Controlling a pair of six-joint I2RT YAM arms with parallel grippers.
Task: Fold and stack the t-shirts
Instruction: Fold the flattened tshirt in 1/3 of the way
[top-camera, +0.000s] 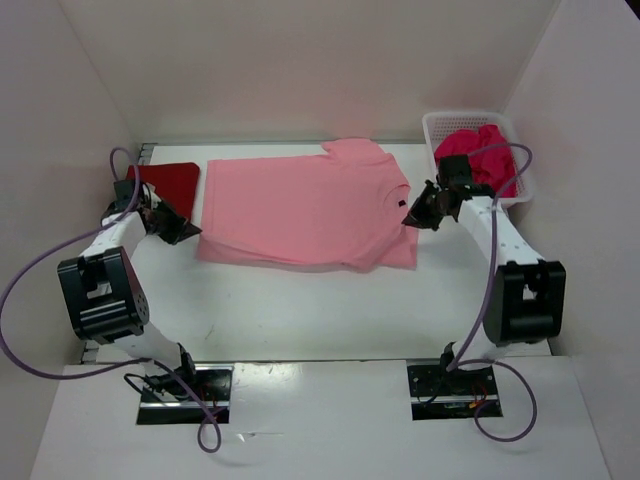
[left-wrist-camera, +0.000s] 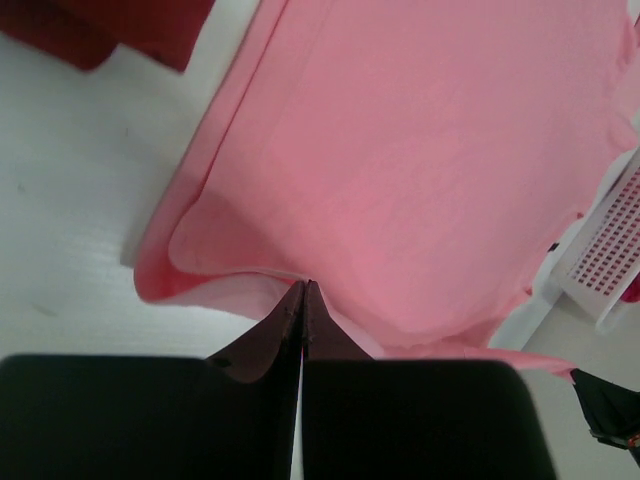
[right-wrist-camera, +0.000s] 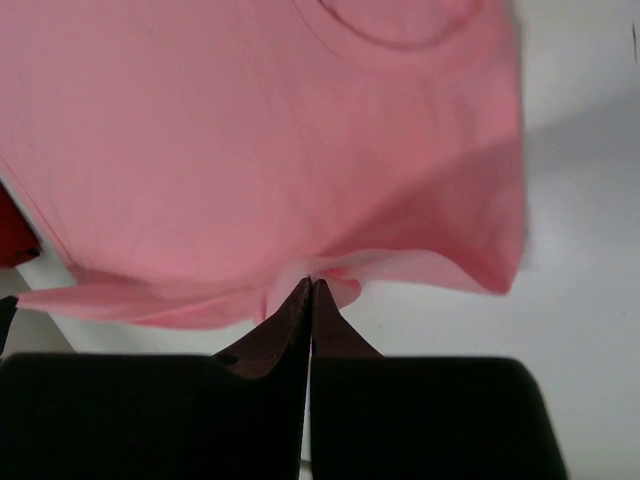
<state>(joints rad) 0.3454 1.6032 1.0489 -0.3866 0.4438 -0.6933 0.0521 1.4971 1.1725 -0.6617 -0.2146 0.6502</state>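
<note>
The light pink t-shirt (top-camera: 305, 212) lies spread across the middle of the table, its near side lifted. My left gripper (top-camera: 184, 230) is shut on its left edge; in the left wrist view the tips (left-wrist-camera: 304, 287) pinch the raised hem of the pink shirt (left-wrist-camera: 420, 170). My right gripper (top-camera: 413, 214) is shut on its right edge, near the collar; the right wrist view shows the tips (right-wrist-camera: 311, 286) pinching a fold of the shirt (right-wrist-camera: 250, 140). The dark red t-shirt (top-camera: 172, 181) lies folded at the far left. The magenta-pink t-shirt (top-camera: 482, 156) is bunched in the basket.
A white plastic mesh basket (top-camera: 441, 126) stands at the far right corner, its wall also in the left wrist view (left-wrist-camera: 612, 250). White walls close in the table on three sides. The arm bases sit at the near edge.
</note>
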